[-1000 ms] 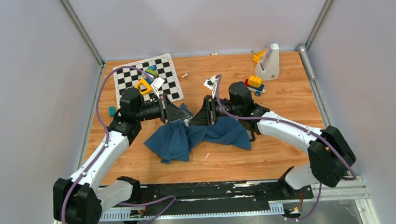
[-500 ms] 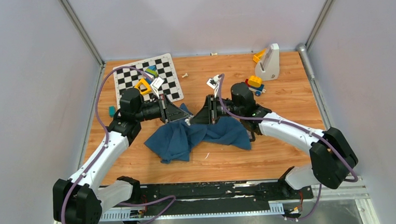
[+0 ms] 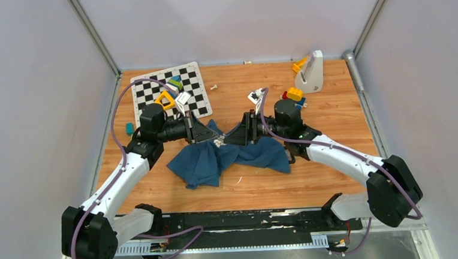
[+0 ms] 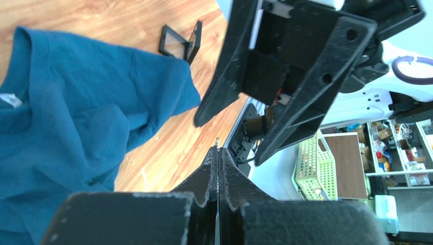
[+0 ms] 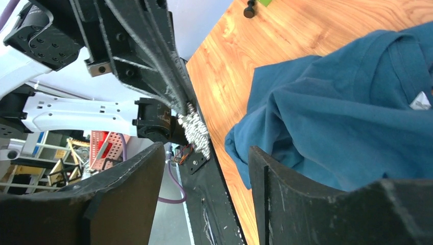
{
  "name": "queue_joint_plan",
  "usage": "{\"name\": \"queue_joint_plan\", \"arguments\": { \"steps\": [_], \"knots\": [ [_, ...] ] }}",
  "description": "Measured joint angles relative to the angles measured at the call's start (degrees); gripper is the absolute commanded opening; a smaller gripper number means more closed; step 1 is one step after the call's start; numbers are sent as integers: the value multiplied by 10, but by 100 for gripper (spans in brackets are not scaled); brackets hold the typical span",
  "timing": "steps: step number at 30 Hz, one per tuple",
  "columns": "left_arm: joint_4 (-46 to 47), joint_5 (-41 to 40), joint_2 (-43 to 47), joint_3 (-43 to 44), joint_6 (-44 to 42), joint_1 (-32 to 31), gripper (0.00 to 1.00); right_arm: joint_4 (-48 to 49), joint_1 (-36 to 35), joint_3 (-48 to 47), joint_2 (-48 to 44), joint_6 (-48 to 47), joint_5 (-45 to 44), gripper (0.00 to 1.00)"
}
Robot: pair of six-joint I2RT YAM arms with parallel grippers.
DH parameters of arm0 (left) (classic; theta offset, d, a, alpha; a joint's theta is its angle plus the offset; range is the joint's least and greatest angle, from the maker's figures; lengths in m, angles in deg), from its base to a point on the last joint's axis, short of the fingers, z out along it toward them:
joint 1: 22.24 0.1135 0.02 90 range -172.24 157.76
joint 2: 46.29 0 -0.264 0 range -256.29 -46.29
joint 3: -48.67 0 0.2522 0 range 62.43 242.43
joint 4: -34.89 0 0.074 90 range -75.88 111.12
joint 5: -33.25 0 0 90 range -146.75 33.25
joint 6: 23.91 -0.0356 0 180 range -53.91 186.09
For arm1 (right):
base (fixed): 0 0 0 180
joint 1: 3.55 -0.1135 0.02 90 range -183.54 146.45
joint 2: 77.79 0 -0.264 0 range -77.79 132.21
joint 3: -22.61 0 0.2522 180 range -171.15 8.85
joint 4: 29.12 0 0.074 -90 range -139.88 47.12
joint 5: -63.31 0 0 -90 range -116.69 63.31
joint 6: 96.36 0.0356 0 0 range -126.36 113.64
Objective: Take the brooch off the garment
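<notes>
The dark teal garment [image 3: 216,160] lies crumpled on the wooden table, below both grippers; it also shows in the left wrist view [image 4: 66,112] and the right wrist view [image 5: 347,107]. My left gripper [image 3: 213,140] is shut, pinching the tiny silvery brooch [image 3: 218,142] at its tips, above the cloth. In the right wrist view the brooch [image 5: 196,133] hangs off those tips, apart from the fabric. In the left wrist view only a speck of it [image 4: 217,140] shows above the closed left gripper [image 4: 218,153]. My right gripper [image 3: 233,137] is open and empty [image 5: 207,153], facing the left one.
A chequered board [image 3: 152,89] with coloured toys lies at the back left. Toy blocks [image 3: 295,94] and a white stand [image 3: 311,71] are at the back right. A black square frame [image 4: 178,41] lies by the garment's edge.
My right gripper has drawn back slightly to the right, still close to the left gripper's tips. The left gripper stays put, still pinching the brooch.
</notes>
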State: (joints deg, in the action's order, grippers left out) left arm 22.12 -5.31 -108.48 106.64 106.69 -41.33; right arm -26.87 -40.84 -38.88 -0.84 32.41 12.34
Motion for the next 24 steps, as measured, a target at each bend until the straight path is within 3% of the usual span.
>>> {"name": "queue_joint_plan", "arguments": {
  "steps": [7, 14, 20, 24],
  "knots": [
    [7, -34, -25, -65, -4, -34, 0, -81, 12, 38, -92, -34, -66, 61],
    [43, -71, -148, -98, -5, -90, 0, -237, 61, 38, -179, -59, -185, 64],
    [42, -121, -231, -97, -9, -41, 0, -345, 130, 41, -246, -53, -303, 98],
    [23, -162, -229, -95, -14, 57, 0, -417, 193, 41, -267, -41, -383, 100]
  ]
}}
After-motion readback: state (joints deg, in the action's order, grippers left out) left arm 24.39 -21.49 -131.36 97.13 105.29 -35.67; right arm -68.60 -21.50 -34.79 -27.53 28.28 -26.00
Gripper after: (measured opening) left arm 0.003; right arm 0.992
